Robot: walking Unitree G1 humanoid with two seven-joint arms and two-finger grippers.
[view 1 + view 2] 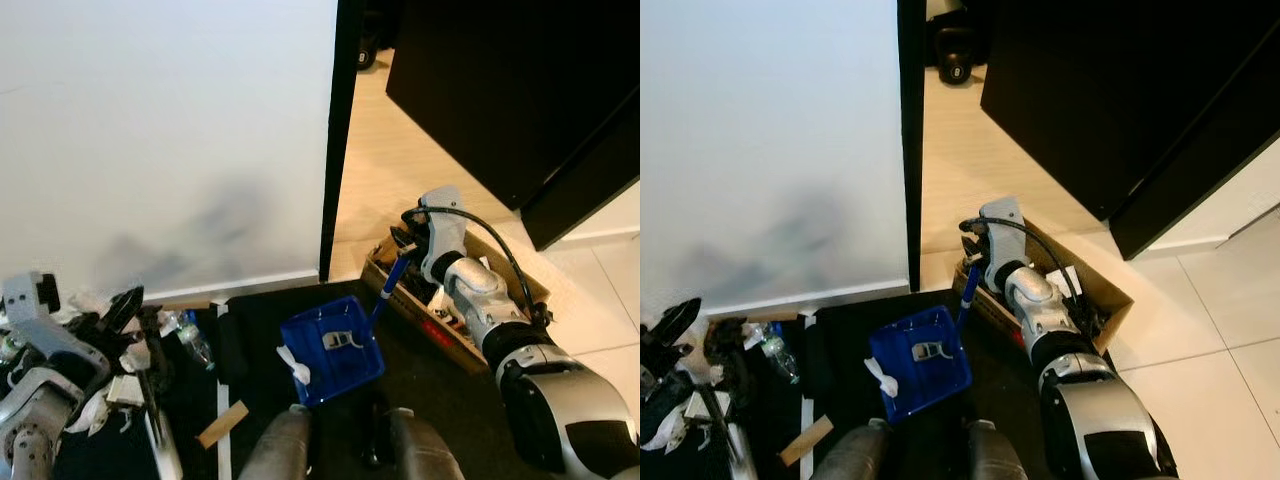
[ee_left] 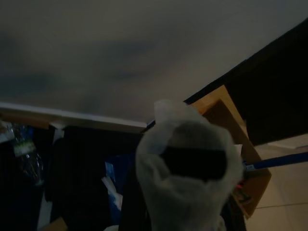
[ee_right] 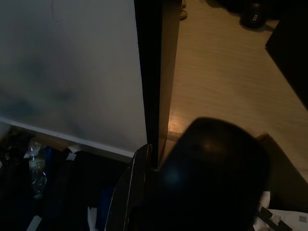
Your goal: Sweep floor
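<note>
Two grippers: both in the head views, low in the frame.
Right gripper (image 1: 405, 243): right of centre, fingers clamped round the blue dustpan handle (image 1: 385, 287).
Dustpan (image 1: 335, 350): blue, lower centre, on the black mat (image 1: 440, 380); holds a grey scrap and a white scrap at its near lip.
Left gripper (image 1: 125, 305): lower left, over crumpled white litter (image 1: 125, 388); whether its fingers are apart or closed, I cannot tell.
Plastic bottle (image 1: 195, 342): lying on the mat, left of the dustpan.
Wooden block (image 1: 222, 425): bottom, left of centre.
Cardboard box (image 1: 400, 300): right of the dustpan, under the right arm.
White wall (image 1: 170, 130): upper left.
Black cabinet (image 1: 520, 90): upper right, above pale wood floor (image 1: 385, 170).
</note>
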